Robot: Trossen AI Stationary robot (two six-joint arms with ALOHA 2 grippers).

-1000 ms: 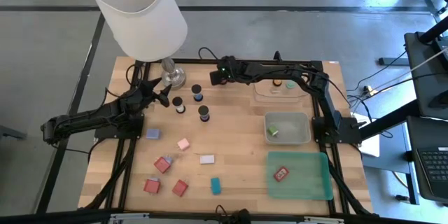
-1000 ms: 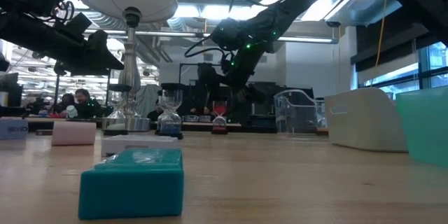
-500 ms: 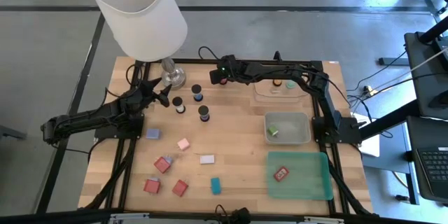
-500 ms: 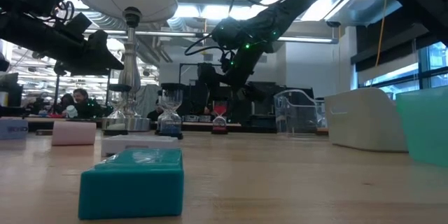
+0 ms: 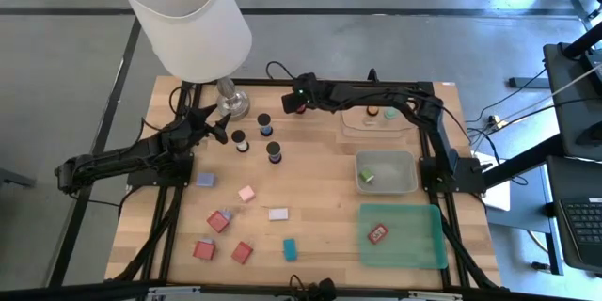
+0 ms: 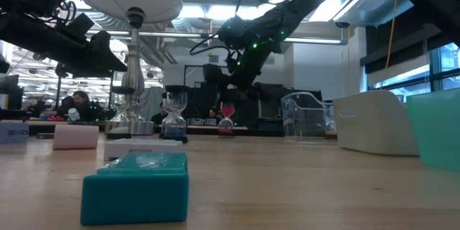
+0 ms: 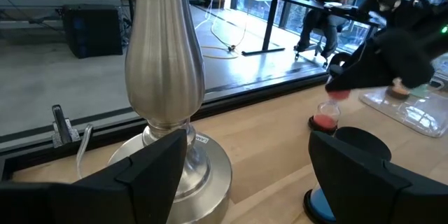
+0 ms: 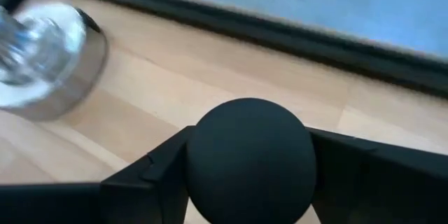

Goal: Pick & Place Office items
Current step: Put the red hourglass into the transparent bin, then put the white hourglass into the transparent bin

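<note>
Three short black hourglass-like cylinders stand upright on the table: one (image 5: 264, 124), one (image 5: 241, 141) and a blue-filled one (image 5: 274, 152). My right gripper (image 5: 292, 106) is shut on a fourth, a red-filled one (image 6: 227, 118), near the table's far edge. Lavender (image 5: 205, 180), pink (image 5: 246, 193), white (image 5: 277, 213), teal (image 5: 290, 249) and three red blocks (image 5: 219, 220) lie flat toward the near side. My left gripper (image 5: 223, 130) hangs open beside the lamp's base (image 7: 164, 133), touching nothing. My right gripper pinches the red cylinder's round black top cap (image 8: 210, 154) between its two fingers, one on each side. The fingers come down on it from above. The cylinder hangs upright below them (image 7: 325, 115). Whether its foot rests on the table, I cannot tell.
A big white-shaded lamp (image 5: 193, 19) stands at the far left corner. On the right side are a clear tray (image 5: 353, 127) with two pieces, a grey tray (image 5: 400, 183) with a green block, and a green tray (image 5: 419, 249) with a red block. Bare wood lies mid-table.
My right gripper has edged a little toward the table's right and slightly up, closing on the red cylinder, which has shifted with it.
</note>
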